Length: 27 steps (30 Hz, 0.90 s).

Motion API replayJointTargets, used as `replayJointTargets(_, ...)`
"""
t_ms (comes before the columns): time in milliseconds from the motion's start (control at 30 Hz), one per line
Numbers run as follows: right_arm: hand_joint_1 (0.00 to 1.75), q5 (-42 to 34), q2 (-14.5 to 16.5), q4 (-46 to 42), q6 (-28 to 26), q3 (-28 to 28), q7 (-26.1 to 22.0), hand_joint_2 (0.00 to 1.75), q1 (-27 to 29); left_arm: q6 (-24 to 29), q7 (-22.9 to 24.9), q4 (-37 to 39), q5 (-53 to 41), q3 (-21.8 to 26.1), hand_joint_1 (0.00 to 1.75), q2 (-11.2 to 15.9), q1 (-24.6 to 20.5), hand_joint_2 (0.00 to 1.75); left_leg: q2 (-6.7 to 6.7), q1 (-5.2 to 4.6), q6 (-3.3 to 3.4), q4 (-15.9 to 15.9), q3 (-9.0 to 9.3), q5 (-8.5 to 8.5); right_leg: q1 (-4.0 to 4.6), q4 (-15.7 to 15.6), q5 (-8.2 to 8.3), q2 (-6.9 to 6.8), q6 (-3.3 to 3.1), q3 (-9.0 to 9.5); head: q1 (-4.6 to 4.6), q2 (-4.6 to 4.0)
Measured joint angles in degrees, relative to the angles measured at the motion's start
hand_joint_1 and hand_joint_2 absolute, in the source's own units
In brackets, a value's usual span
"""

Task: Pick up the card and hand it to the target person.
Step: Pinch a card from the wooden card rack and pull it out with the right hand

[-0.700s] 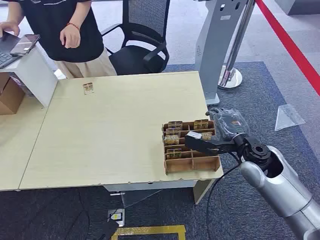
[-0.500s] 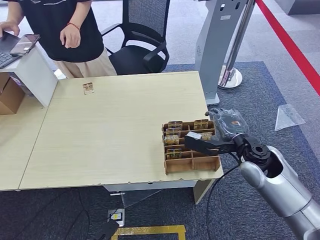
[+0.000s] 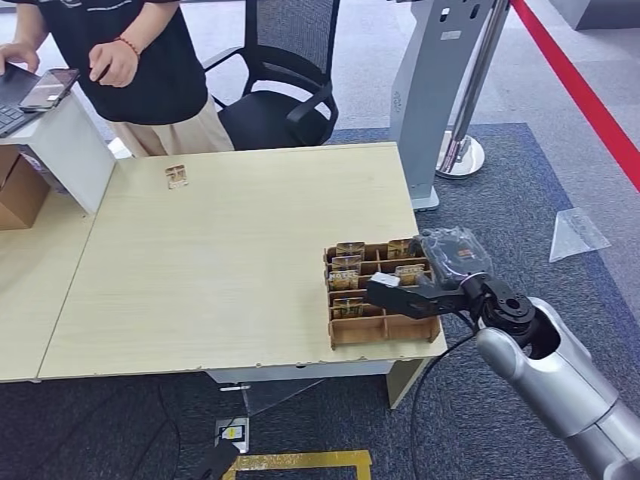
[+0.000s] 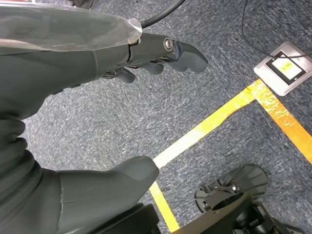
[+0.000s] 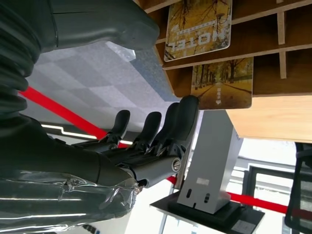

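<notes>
A brown wooden rack (image 3: 385, 328) with several compartments stands at the table's front right corner. Cards with yellow tree pictures (image 3: 344, 280) stand in its slots. My right hand (image 3: 411, 290) reaches in from the right, just over the rack's middle rows, fingers spread and holding nothing. In the right wrist view its fingers (image 5: 158, 131) lie close beside two cards, one printed HOTEL (image 5: 199, 27) and one with a tree avenue (image 5: 222, 83), with no card between thumb and fingers. My left hand (image 4: 121, 58) hangs over the carpet, fingers apart and holding nothing.
A person in a black shirt (image 3: 143, 60) stands at the table's far left by a laptop (image 3: 11, 100). A single card-like piece (image 3: 176, 176) lies near them. A black office chair (image 3: 283, 90) and a grey kiosk stand (image 3: 441, 90) are behind the table.
My right hand has sunk slightly and edged left over the rack. The person's raised hand has moved left toward the laptop.
</notes>
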Motion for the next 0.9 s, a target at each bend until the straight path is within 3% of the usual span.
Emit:
replayJointTargets(400, 0.96, 0.00, 0.23, 1.69, -0.33, 0.02, -0.16, 1.75, 0.51, -0.07, 0.20, 0.00, -0.11, -0.13, 0.00, -0.08, -0.03, 1.75, 0.00, 0.00, 0.00, 0.00, 0.00, 0.00, 0.00, 0.00, 0.00, 0.00, 0.00, 0.00, -0.01, 0.00)
replayJointTargets(900, 0.86, -0.42, 0.75, 4.32, -1.71, 0.06, -1.73, 1.75, -0.06, -0.47, 0.77, 0.00, -0.62, -0.53, 0.00, -0.32, -0.20, 1.75, 0.00, 0.00, 0.00, -0.01, -0.01, 0.00, 0.00, 0.00, 0.00, 0.00, 0.00, 0.00, -0.01, 0.00)
